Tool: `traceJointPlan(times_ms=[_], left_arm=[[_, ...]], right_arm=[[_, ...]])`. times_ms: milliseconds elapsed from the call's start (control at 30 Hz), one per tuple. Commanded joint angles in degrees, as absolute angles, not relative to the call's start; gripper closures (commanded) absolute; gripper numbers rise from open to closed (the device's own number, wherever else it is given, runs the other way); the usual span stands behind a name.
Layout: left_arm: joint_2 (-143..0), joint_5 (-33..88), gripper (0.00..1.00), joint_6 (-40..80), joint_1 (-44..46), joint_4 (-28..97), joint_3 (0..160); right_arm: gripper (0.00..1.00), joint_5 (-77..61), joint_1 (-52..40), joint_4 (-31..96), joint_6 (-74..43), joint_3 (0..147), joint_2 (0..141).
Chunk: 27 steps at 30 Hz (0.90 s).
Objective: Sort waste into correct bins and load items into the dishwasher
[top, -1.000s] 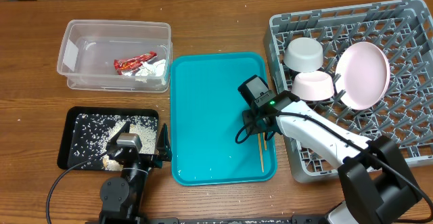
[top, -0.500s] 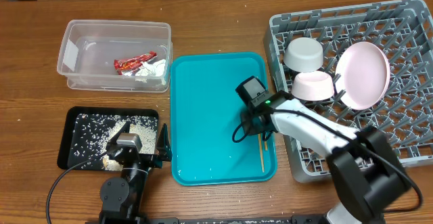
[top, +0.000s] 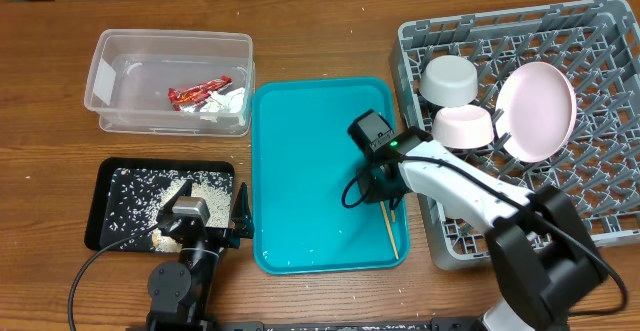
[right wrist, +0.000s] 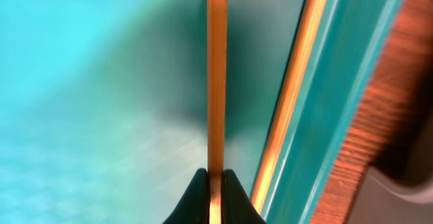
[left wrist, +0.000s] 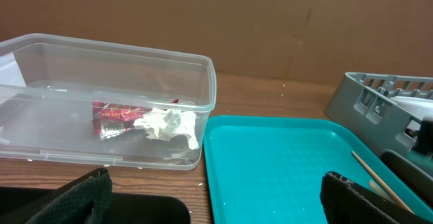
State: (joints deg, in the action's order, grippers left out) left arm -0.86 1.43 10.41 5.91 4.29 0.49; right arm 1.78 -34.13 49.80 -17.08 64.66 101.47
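right wrist — right gripper (right wrist: 215, 181) pinching a chopstick (right wrist: 216, 82), unclear overhead; left gripper (left wrist: 216, 200) spread

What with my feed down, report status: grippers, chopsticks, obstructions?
Right gripper shut on chopstick, teal tray's right side. Left gripper open by black tray. Nothing blocking.

Wooden table (top: 320, 11) — warm brown grain, plain brown wall (left wrist: 270, 21) behind, even light

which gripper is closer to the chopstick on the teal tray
Right. The right gripper is shut on the chopstick near the teal tray's right edge. The left gripper hangs open off the tray's opposite side, by the black tray, well clear of the chopstick.
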Motion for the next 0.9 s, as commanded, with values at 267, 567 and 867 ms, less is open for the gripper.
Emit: traceJointPlan(times_ms=[267, 567, 867], left_arm=[[-0.3, 1.3, 0.0, 10.7, 6.1, 4.4, 0.3], [-0.3, 1.3, 0.0, 10.7, 6.1, 4.4, 0.3], [-0.3, 1.3, 0.0, 10.7, 6.1, 4.4, 0.3]], right_arm=[[0.96, 16.7, -28.7, 50.4, -6.2, 75.5, 86.5], [0.96, 17.2, -21.1, 42.0, 2.1, 75.0, 89.6], [0.84, 10.2, -17.5, 41.0, 2.4, 74.5, 89.9]])
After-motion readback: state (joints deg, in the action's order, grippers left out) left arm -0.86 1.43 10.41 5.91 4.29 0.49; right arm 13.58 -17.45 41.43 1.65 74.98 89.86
